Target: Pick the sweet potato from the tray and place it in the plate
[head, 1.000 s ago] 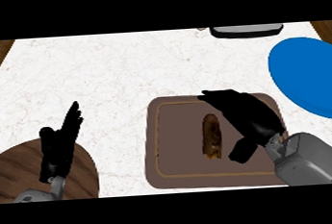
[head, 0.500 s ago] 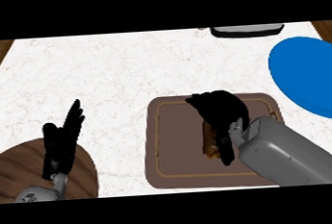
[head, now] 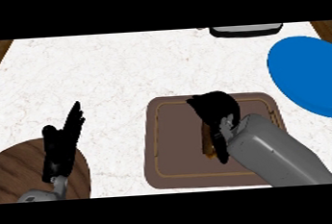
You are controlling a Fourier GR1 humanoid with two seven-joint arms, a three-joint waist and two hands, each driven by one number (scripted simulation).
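The sweet potato [head: 208, 147] lies lengthwise on the brown tray [head: 175, 147], mostly hidden under my right hand [head: 216, 110]. That hand reaches over it from the lower right, fingers curled down across its upper part; only a brown strip shows beside the wrist. Whether the fingers close round it I cannot tell. The blue plate [head: 310, 76] lies at the right edge, apart from the tray. My left hand [head: 61, 147] rests open at the lower left, fingers up.
A round dark wooden board [head: 16, 173] lies under my left forearm at the lower left. A grey-and-black object [head: 246, 30] sits at the counter's far edge. White marble counter spreads between the tray and the left side.
My right hand has swung left from beside the sweet potato to directly over it, and the forearm now covers the tray's lower right. The left hand has barely shifted.
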